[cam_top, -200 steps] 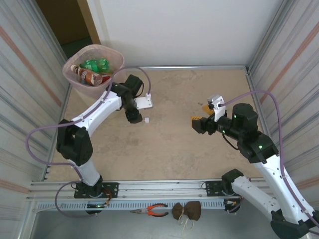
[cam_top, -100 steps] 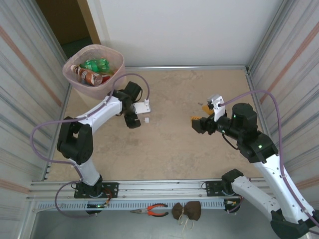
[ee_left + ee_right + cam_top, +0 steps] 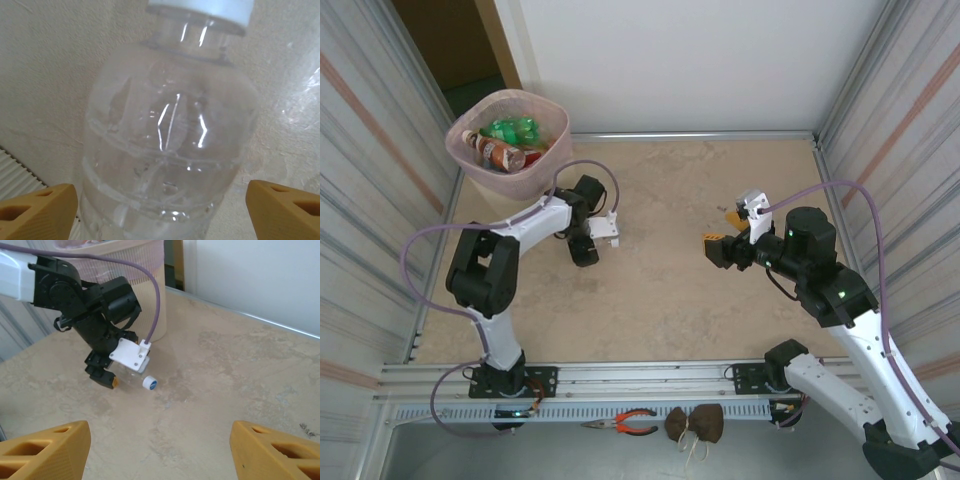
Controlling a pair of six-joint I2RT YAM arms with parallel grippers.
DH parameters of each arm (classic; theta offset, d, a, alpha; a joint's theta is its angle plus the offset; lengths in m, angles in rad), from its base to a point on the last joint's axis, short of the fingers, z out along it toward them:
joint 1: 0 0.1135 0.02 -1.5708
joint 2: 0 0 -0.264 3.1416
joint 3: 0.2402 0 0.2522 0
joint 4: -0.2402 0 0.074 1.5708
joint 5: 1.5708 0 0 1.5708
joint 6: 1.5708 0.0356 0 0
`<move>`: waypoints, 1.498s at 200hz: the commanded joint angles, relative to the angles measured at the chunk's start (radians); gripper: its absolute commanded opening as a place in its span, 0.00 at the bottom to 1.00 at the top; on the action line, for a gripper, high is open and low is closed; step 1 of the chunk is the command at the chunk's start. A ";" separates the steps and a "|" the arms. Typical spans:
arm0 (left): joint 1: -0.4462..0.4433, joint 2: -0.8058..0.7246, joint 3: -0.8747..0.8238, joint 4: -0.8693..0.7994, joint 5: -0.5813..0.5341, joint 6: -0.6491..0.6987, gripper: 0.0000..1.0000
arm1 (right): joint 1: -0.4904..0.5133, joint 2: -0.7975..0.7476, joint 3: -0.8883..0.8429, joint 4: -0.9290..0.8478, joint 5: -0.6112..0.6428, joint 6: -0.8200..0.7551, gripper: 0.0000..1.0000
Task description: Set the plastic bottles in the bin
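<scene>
While the bin (image 3: 558,120) held green and amber plastic bottles (image 3: 506,141), the top view showed the left gripper (image 3: 586,247) low near the bin's right side. The right gripper (image 3: 713,247) hung well apart from the bin. In the left wrist view, a clear bottle (image 3: 170,140) lay between spread fingers (image 3: 40,210), not clamped. The right wrist view showed that bottle lying just beside the bin's foot, and the right gripper's own jaws wide apart and empty.

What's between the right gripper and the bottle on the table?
Bare table from right gripper to bottle, in the right wrist view.
</scene>
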 commanded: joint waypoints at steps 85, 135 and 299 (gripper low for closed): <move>0.009 0.009 -0.024 -0.068 0.044 -0.082 0.65 | -0.003 -0.024 0.027 0.007 0.004 0.008 0.73; 0.006 -0.066 0.027 -0.143 0.083 -0.116 0.62 | -0.003 -0.021 0.033 0.010 -0.004 0.007 0.72; 0.016 -0.250 0.658 -0.356 0.203 -0.332 0.59 | -0.002 -0.018 0.029 0.016 -0.010 0.011 0.73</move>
